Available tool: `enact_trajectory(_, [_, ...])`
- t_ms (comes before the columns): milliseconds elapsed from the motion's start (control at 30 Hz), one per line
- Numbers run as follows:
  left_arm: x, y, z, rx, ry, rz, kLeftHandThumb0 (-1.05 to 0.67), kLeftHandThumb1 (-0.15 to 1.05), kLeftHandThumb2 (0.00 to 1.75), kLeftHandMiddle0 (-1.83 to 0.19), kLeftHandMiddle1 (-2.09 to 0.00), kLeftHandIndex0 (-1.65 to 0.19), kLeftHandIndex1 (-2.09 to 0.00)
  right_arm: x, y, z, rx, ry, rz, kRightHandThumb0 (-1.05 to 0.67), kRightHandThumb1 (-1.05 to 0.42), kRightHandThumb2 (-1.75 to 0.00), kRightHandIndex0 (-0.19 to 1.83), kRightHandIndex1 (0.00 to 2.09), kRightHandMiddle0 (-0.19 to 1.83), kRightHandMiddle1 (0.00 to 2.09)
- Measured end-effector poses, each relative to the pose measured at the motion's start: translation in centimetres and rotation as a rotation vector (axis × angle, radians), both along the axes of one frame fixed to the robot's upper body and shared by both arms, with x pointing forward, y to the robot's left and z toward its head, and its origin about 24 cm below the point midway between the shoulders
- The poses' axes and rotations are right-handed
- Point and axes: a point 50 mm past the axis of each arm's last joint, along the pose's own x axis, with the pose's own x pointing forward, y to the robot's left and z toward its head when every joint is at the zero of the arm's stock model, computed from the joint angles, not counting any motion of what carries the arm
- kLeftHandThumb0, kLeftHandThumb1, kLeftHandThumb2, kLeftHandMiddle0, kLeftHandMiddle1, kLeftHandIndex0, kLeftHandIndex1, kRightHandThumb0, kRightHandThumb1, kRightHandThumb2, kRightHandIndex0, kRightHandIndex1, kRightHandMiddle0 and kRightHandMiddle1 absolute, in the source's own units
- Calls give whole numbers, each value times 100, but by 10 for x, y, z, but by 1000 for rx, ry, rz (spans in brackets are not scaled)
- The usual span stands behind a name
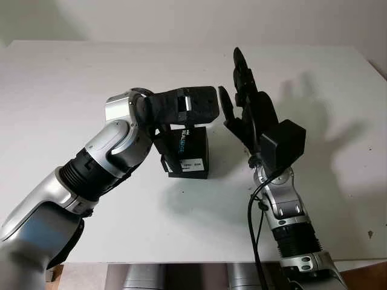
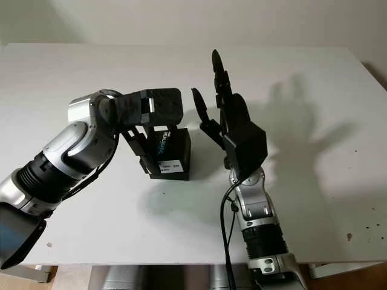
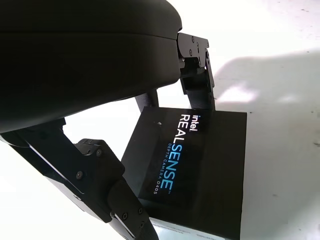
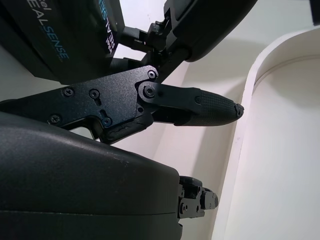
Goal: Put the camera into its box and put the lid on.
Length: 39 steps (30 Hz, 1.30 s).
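Fingers (image 3: 100, 185) of left hand (image 1: 181, 106) straddle closed box (image 1: 188, 152) — right hand (image 1: 248, 115) open beside.

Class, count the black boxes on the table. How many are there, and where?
1. The box stands mid-table, lid on, under the left robot hand, whose fingers flank it. The right robot hand is open beside it.

Box in the middle of the table, a hand on either side

The box (image 1: 189, 152) sits on the table (image 1: 60, 90), lid on, roughly mid-table. The left hand (image 1: 181, 106) is right over the box — its fingers (image 3: 197, 75) reach down around the box's sides, though I can't tell if they actually touch it. The right hand (image 1: 251, 106) is open, just to the right of the box, raised off the table — close to the box, not touching it.
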Motion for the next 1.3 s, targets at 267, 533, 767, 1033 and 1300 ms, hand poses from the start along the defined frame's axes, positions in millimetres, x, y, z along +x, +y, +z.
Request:
enact_trajectory(267, [0, -1, -3, -13, -10, -5, -26, 90, 5, -1, -171, -26, -149, 0, 0, 0, 4, 2, 0, -71, -105, -53, -6, 5, 1, 5])
enact_trajectory(533, [-1, -3, -5, -8, -18, -29, -26, 91, 6, -1, -187, -21, -157, 0, 0, -1, 4, 6, 1, -71, -105, -53, -6, 5, 1, 6])
enact_trajectory(767, [-5, -9, -5, 143, 69, -114, -74, 101, 5, 4, -41, 18, -14, 0, -1, -3, 9, 19, 4, -72, -105, -52, -6, 5, 0, 5])
enact_trajectory(1033, [-7, -10, -12, 207, 144, -130, -85, 105, 7, 19, 0, 19, 0, -1, -1, -3, 9, 31, 1, -72, -105, -52, -6, 6, 1, 6])
enact_trajectory(1300, [-8, -10, -11, 207, 152, -135, -90, 105, 7, 19, 0, 19, 0, -1, -1, -3, 2, 30, 0, -71, -105, -53, -6, 5, 0, 5])
